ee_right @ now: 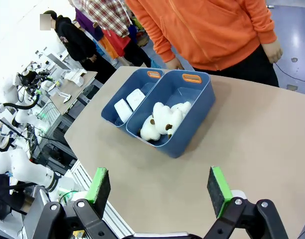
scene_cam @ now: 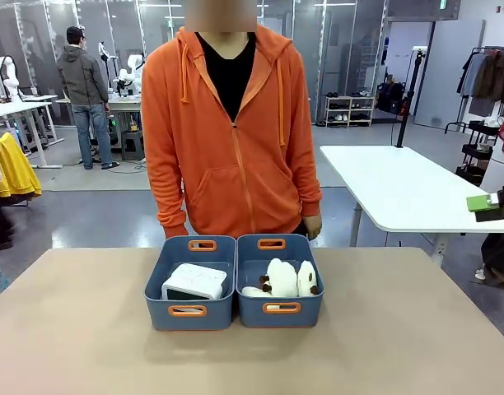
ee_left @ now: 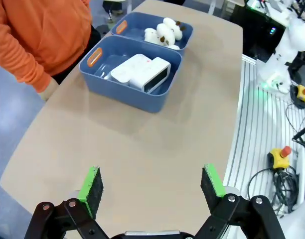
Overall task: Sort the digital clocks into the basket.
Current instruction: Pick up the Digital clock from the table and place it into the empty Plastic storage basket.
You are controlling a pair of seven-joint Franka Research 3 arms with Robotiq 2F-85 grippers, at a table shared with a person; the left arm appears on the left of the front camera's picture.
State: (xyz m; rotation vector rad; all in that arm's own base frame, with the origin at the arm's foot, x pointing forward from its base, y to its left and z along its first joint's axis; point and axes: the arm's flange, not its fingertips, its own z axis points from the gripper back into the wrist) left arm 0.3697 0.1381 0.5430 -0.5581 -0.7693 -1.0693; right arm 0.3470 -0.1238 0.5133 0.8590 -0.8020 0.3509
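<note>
Two white digital clocks (scene_cam: 194,282) lie inside the left slate-blue basket (scene_cam: 211,314) at the table's far middle. The left wrist view has them side by side (ee_left: 140,72) in the nearer basket (ee_left: 127,94). From the right wrist they are two white blocks (ee_right: 129,104) in the farther basket (ee_right: 148,82). My left gripper (ee_left: 152,186) hangs open above bare tabletop, well short of the baskets. My right gripper (ee_right: 160,191) is open too, off the table's right side (scene_cam: 487,204), and holds nothing.
The twin basket (scene_cam: 305,313) beside it holds cream plush toys (scene_cam: 283,280). A person in an orange hoodie (scene_cam: 231,148) stands right behind both baskets, hands down at the table's far edge (scene_cam: 312,226). Bare tabletop (scene_cam: 252,362) stretches in front of the baskets.
</note>
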